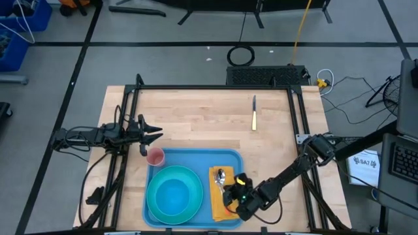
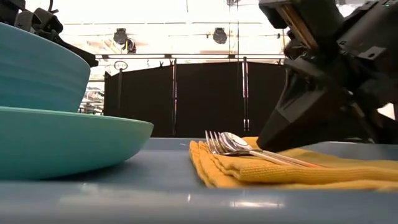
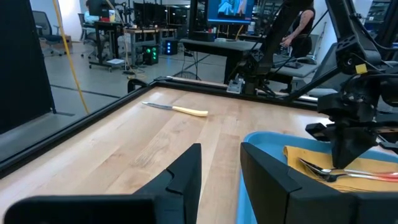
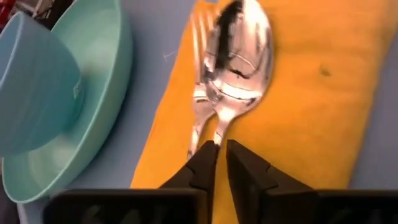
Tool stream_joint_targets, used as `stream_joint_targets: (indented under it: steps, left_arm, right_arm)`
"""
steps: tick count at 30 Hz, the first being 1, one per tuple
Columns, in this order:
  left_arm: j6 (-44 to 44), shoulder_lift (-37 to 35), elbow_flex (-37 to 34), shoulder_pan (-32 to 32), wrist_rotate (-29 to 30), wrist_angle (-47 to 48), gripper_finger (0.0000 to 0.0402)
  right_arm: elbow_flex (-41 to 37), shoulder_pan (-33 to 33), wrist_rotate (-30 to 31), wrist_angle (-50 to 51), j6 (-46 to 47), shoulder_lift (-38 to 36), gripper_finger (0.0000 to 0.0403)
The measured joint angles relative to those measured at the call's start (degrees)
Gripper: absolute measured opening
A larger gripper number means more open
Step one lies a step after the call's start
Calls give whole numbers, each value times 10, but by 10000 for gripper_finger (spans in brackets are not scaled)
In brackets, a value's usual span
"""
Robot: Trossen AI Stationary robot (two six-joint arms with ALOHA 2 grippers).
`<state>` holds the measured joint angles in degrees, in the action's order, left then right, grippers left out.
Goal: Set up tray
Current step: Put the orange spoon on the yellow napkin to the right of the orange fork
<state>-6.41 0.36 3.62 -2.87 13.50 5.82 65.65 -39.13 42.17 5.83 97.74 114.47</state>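
Tray: light-blue, at the near-centre edge of the wooden desk, long side running left to right.

On the tray: teal plate on its left half, with a blue bowl sitting in it. Yellow napkin on its right half, folded, lying flat. Spoon and fork lie side by side on the napkin, spoon bowl partly over the fork tines, handles running toward the right arm.

Right tool: down low over the napkin, at the handle end of the cutlery. Fingers nearly pressed together, a narrow slit between the tips; the spoon handle runs into that slit. Whether it is actually pinched cannot be told.

Left tool: above bare desk just off the tray's far-left corner, fingers spread, nothing between them.

Pink cup sits at the tray's far-left corner, close to the left tool.

Knife with a pale yellow handle lies alone on the far right part of the desk, well apart from the tray.
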Motion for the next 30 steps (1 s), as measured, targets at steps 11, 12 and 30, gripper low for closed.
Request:
stream_joint_targets:
  steps: [11,12,30]
  left_arm:
    - [0,0,0,0,0,0,115]
    - [0,0,0,0,0,0,115]
    - [0,0,0,0,0,0,115]
  right_arm:
    - [3,51,-43,21,-214,-54,0]
    - [3,59,-58,23,-228,-55,0]
    - [-7,102,-140,52,-287,-46,0]
